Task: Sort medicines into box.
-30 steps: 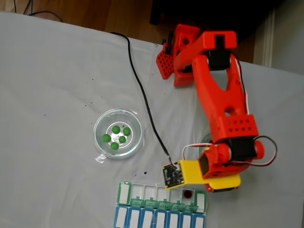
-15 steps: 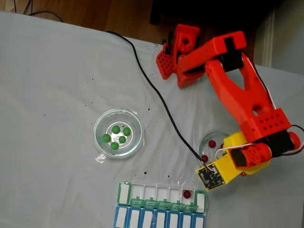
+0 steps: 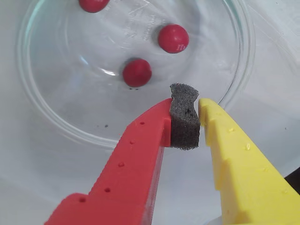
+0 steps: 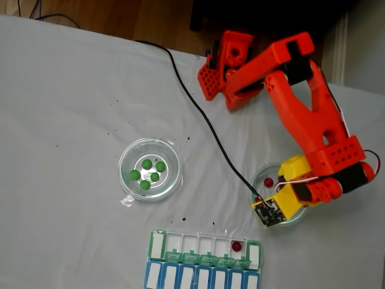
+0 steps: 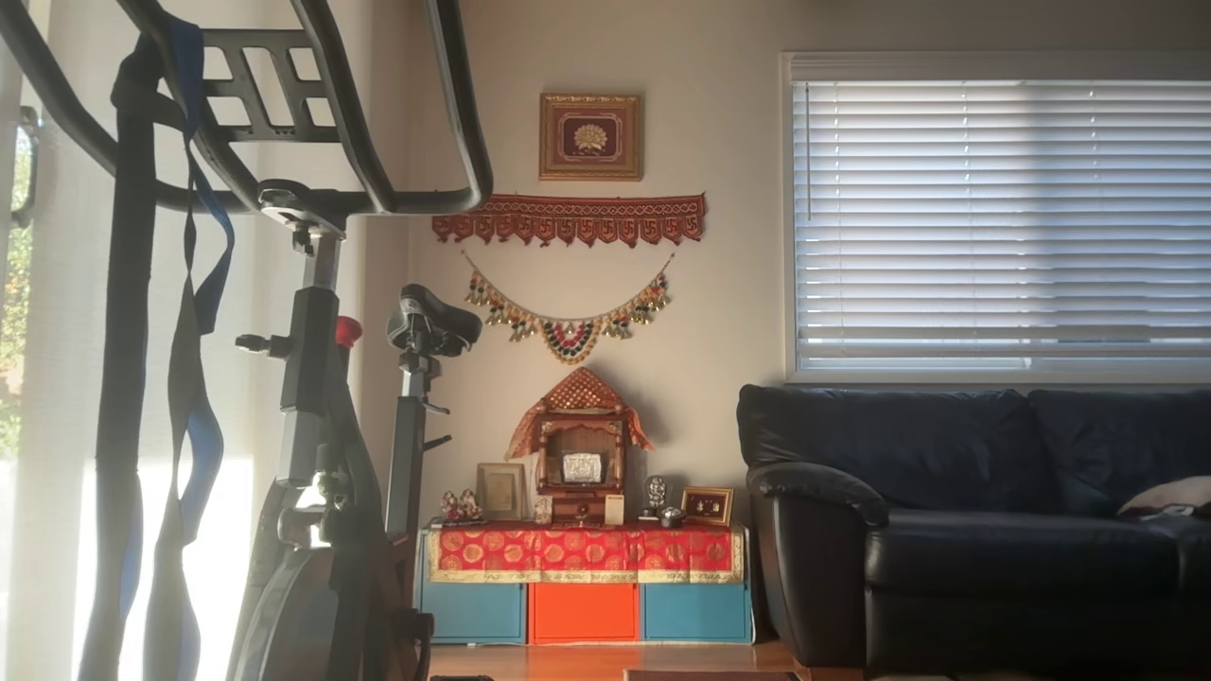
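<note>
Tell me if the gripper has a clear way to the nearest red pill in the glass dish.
Probably yes: the gripper, shut with nothing held, hangs over the dish, and nothing lies between it and the nearest red pill. It must open first.

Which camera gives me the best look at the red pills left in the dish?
The wrist view: red pills sit large and sharp in the glass dish. The fixed view shows them tiny, partly hidden under the arm. The other view faces the room.

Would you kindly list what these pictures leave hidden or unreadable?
- Red pills' dish, fixed view: the arm covers most of it, so its pill count is uncertain.
- Top red pill, wrist view: cut off by the upper edge.
- Organizer, fixed view: blue row cut by the bottom edge; lid labels too small to read.
- Pincer, wrist view: closed on its foam pad, nothing held.
</note>
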You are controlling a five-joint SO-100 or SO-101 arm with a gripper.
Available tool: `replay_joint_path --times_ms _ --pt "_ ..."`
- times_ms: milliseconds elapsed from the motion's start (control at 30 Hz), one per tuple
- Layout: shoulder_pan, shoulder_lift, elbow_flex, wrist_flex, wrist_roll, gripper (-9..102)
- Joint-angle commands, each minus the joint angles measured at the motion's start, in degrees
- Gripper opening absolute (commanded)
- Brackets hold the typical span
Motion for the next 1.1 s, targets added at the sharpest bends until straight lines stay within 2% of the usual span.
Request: replay_joint_path --times_ms 0,333,1067 --pt "-1.1 7.4 1.5 -1.8 -0.4 1" --pt "-2.9 11.9 8.5 -6.3 -2.0 10" --pt "-6.1 16.4 21.8 -20.1 0.2 9"
